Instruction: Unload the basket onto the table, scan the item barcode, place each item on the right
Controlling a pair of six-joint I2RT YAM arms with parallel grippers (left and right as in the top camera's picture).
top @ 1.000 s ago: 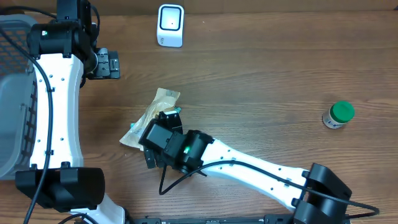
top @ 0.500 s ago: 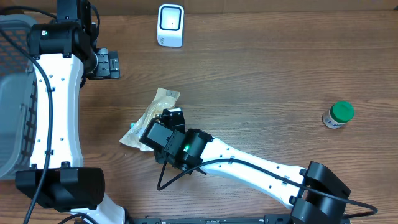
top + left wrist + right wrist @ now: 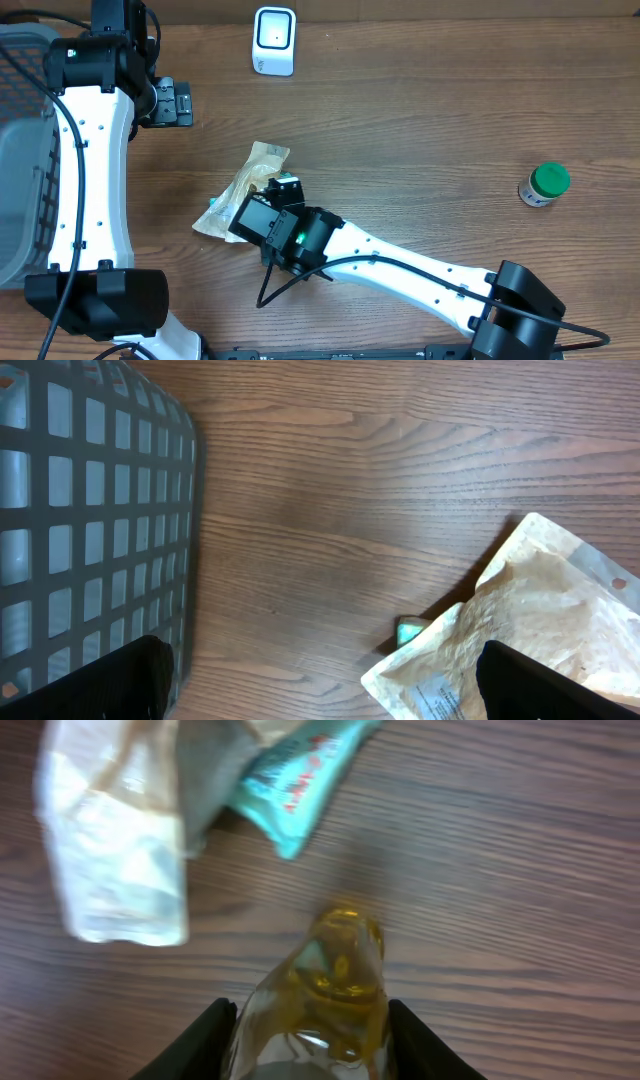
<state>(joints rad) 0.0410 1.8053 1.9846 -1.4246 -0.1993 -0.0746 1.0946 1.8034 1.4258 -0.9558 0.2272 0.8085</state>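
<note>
A clear bottle (image 3: 335,970) with amber liquid is between the fingers of my right gripper (image 3: 312,1045), which press against both its sides. From overhead the right gripper (image 3: 277,192) covers the bottle, beside a beige pouch (image 3: 243,182). The white barcode scanner (image 3: 274,40) stands at the table's far edge. My left gripper (image 3: 172,103) hangs open and empty at the far left; in its wrist view its fingers (image 3: 130,680) stand wide apart over bare wood.
A grey mesh basket (image 3: 20,150) sits at the left edge, its wall (image 3: 90,510) close to the left gripper. A teal packet (image 3: 300,775) lies by the beige pouch (image 3: 115,850). A green-capped jar (image 3: 545,183) stands far right.
The right gripper's jaws have closed from wide open onto the bottle, and its wrist has shifted slightly away from the pouch. The left arm has not moved.
</note>
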